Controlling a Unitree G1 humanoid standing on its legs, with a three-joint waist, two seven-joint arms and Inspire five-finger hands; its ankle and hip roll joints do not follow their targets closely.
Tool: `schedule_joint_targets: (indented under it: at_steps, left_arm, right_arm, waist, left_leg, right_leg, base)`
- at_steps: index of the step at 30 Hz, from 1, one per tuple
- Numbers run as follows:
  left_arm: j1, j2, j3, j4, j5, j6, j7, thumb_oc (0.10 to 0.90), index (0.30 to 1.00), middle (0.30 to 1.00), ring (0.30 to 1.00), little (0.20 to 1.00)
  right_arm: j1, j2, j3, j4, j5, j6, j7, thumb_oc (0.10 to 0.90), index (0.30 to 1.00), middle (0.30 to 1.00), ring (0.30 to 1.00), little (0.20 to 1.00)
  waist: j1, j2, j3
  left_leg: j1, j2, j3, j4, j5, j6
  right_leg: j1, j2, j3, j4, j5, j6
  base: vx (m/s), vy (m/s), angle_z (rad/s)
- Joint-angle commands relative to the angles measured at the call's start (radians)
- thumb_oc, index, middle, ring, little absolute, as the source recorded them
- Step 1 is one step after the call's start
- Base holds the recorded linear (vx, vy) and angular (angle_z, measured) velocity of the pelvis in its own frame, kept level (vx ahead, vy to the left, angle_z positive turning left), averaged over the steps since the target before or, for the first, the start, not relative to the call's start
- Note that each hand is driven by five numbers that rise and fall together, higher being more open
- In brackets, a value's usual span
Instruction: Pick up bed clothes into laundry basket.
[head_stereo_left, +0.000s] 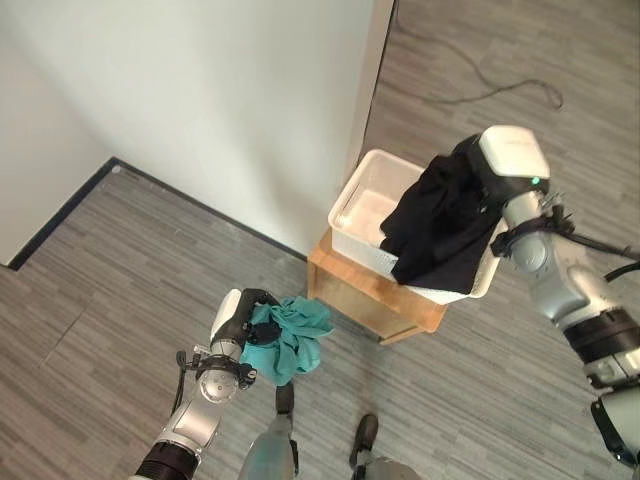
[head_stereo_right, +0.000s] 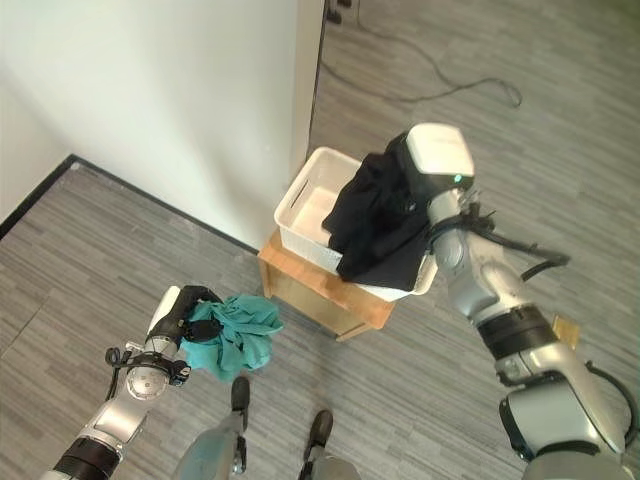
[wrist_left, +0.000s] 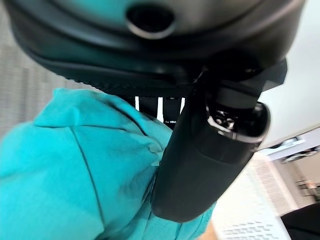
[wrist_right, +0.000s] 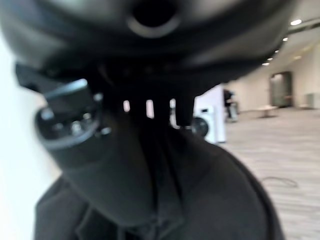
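A white laundry basket (head_stereo_left: 362, 205) stands on a low wooden stand (head_stereo_left: 365, 292) against the wall. My right hand (head_stereo_left: 478, 172) is shut on a black garment (head_stereo_left: 440, 225) that hangs over the basket's right side and spills across its rim. Lower left, my left hand (head_stereo_left: 258, 316) is shut on a teal garment (head_stereo_left: 292, 336), held in the air just left of the stand. In the left wrist view the thumb (wrist_left: 200, 165) presses into the teal cloth (wrist_left: 75, 170). The right wrist view has the thumb (wrist_right: 100, 165) against the black cloth (wrist_right: 210, 200).
A white wall (head_stereo_left: 230, 110) with a dark skirting runs behind the basket. Grey plank floor (head_stereo_left: 90, 340) spreads around the stand. A thin cable (head_stereo_left: 500, 85) lies on the floor at the back right.
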Motion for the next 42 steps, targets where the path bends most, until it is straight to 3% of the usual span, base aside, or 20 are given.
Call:
schedule_joint_targets:
  at_steps: [1, 6, 7, 12, 18, 24, 29, 33, 36, 37, 39, 42]
  left_arm:
    - [-0.099, -0.023, -0.035, -0.033, -0.021, -0.096, 0.039, 0.400, 0.300, 0.300, 0.300, 0.300]
    - [-0.087, -0.027, -0.034, -0.033, -0.023, -0.099, 0.039, 0.400, 0.300, 0.300, 0.300, 0.300]
    - [-0.090, -0.031, -0.036, -0.027, -0.027, -0.100, 0.038, 0.400, 0.300, 0.300, 0.300, 0.300]
    - [-0.091, -0.028, -0.046, -0.021, -0.022, -0.100, 0.033, 0.400, 0.300, 0.300, 0.300, 0.300]
    - [-0.078, -0.018, -0.047, -0.017, -0.004, -0.100, 0.039, 0.400, 0.300, 0.300, 0.300, 0.300]
    - [-0.069, -0.019, -0.047, -0.009, -0.001, -0.100, 0.045, 0.400, 0.300, 0.300, 0.300, 0.300]
    - [-0.066, -0.023, -0.018, 0.000, 0.003, -0.090, 0.061, 0.400, 0.300, 0.300, 0.300, 0.300]
    - [-0.043, -0.013, 0.063, -0.014, 0.057, -0.071, 0.104, 0.400, 0.300, 0.300, 0.300, 0.300]
    - [0.013, 0.027, 0.161, -0.123, 0.133, -0.066, 0.162, 0.400, 0.300, 0.300, 0.300, 0.300]
    - [0.046, 0.061, 0.247, -0.224, 0.204, -0.077, 0.201, 0.400, 0.300, 0.300, 0.300, 0.300]
    - [0.061, 0.086, 0.276, -0.274, 0.238, -0.075, 0.216, 0.400, 0.300, 0.300, 0.300, 0.300]
    - [0.046, 0.145, 0.353, -0.370, 0.312, -0.068, 0.241, 0.400, 0.300, 0.300, 0.300, 0.300]
  right_arm:
    - [-0.142, -0.060, -0.049, -0.094, -0.060, -0.010, -0.104, 0.400, 0.300, 0.300, 0.300, 0.300]
    - [-0.103, -0.014, -0.051, -0.071, -0.061, -0.014, -0.096, 0.400, 0.300, 0.300, 0.300, 0.300]
    - [-0.083, 0.003, -0.043, -0.055, -0.066, -0.015, -0.090, 0.800, 0.900, 0.900, 0.900, 0.900]
    - [-0.076, 0.011, -0.008, 0.026, -0.143, 0.016, -0.077, 0.800, 0.900, 0.900, 0.900, 0.900]
    - [-0.139, -0.021, -0.012, 0.078, -0.238, 0.068, -0.139, 0.800, 0.900, 0.900, 0.900, 0.900]
    - [-0.175, -0.048, -0.050, 0.052, -0.229, 0.089, -0.177, 0.800, 0.900, 0.900, 0.900, 0.900]
    - [-0.129, -0.040, -0.156, -0.099, -0.161, 0.064, -0.229, 0.800, 0.900, 0.900, 0.900, 0.900]
    - [0.043, -0.002, -0.327, -0.296, -0.100, 0.012, -0.278, 0.800, 0.900, 0.900, 0.900, 0.900]
    - [0.375, 0.113, -0.529, -0.443, -0.049, -0.047, -0.285, 0.800, 0.900, 0.900, 0.900, 0.900]
    - [0.561, 0.177, -0.577, -0.418, -0.032, -0.069, -0.262, 0.800, 0.900, 0.900, 0.900, 0.900]
    - [0.635, 0.209, -0.575, -0.376, 0.013, -0.083, -0.242, 0.800, 0.900, 0.900, 0.900, 0.900]
    - [0.749, 0.285, -0.503, -0.035, 0.124, -0.064, -0.183, 0.800, 0.900, 0.900, 0.900, 0.900]
  waist:
    - [0.015, -0.001, -0.074]
    - [0.029, 0.002, -0.063]
    - [0.036, 0.003, -0.057]
    - [0.052, 0.006, -0.045]
    - [0.057, 0.027, -0.048]
    - [0.041, 0.037, -0.060]
    - [0.015, 0.044, -0.082]
    - [-0.016, 0.049, -0.100]
    - [-0.033, 0.044, -0.119]
    - [-0.044, 0.043, -0.128]
    - [-0.046, 0.040, -0.135]
    - [-0.048, 0.042, -0.155]
  left_leg:
    - [0.032, 0.068, 0.045, 0.000, -0.088, -0.087]
    - [0.016, 0.060, 0.039, 0.000, -0.087, -0.084]
    - [0.007, 0.060, 0.037, 0.000, -0.084, -0.085]
    - [-0.008, 0.062, 0.026, 0.000, -0.079, -0.088]
    - [-0.005, 0.058, 0.031, 0.000, -0.082, -0.088]
    - [0.008, 0.056, 0.045, 0.000, -0.091, -0.084]
    - [0.029, 0.052, 0.055, 0.000, -0.103, -0.079]
    - [0.051, 0.050, 0.062, 0.000, -0.117, -0.073]
    - [0.072, 0.052, 0.060, 0.000, -0.125, -0.071]
    - [0.093, 0.053, 0.065, 0.000, -0.141, -0.072]
    - [0.097, 0.053, 0.065, 0.000, -0.142, -0.070]
    - [0.114, 0.054, 0.063, 0.000, -0.140, -0.064]
  right_leg:
    - [0.000, -0.093, -0.061, 0.004, -0.048, 0.104]
    - [-0.010, -0.101, -0.067, 0.004, -0.042, 0.107]
    - [-0.015, -0.102, -0.070, 0.004, -0.041, 0.107]
    - [-0.023, -0.104, -0.080, 0.004, -0.040, 0.106]
    - [-0.026, -0.111, -0.075, 0.004, -0.040, 0.109]
    - [-0.023, -0.115, -0.066, 0.004, -0.041, 0.113]
    - [-0.012, -0.117, -0.053, 0.004, -0.047, 0.115]
    - [0.005, -0.116, -0.045, 0.004, -0.053, 0.117]
    - [0.028, -0.117, -0.050, 0.004, -0.059, 0.118]
    - [0.046, -0.116, -0.050, 0.004, -0.069, 0.122]
    - [0.050, -0.117, -0.049, 0.004, -0.068, 0.123]
    - [0.065, -0.116, -0.053, 0.004, -0.064, 0.122]
  base:
    - [0.00, 0.000, 0.00]
    - [0.00, 0.000, 0.00]
    - [0.00, 0.000, 0.00]
    - [-0.01, -0.020, 0.05]
    - [0.01, 0.010, 0.05]
    - [0.03, 0.017, 0.00]
    - [0.04, 0.011, -0.09]
    - [0.06, -0.008, -0.05]
    - [0.08, -0.044, 0.05]
    - [0.06, -0.040, -0.03]
    - [0.04, -0.030, -0.09]
    - [-0.01, -0.038, -0.17]
